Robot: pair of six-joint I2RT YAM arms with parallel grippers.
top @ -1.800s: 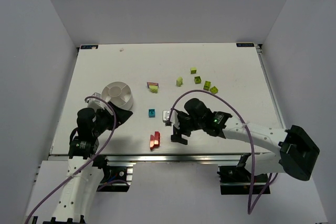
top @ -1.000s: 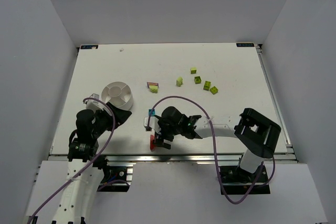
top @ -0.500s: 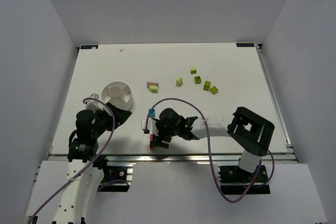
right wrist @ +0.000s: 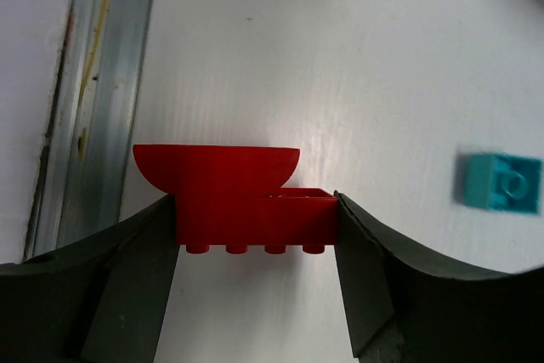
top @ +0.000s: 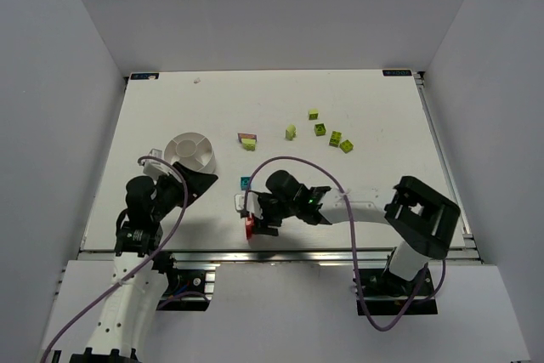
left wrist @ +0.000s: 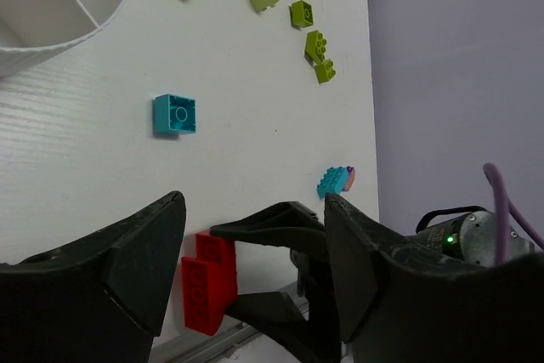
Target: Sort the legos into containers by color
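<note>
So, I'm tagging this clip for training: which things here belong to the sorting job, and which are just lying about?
Job: red legos, teal brick, lime bricks, pink-topped brick, divided white dish.
Just there: purple cable, metal rail, pale speck at the far edge.

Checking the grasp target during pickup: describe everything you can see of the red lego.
The red lego looks like glossy plastic, apparently two joined parts: a piece with a curved edge and a rectangular brick, with four studs showing along one side. It is held just above the white table, close to the near-edge metal rail. The right hand's fingers sit against both its ends; nothing else touches it.
</note>
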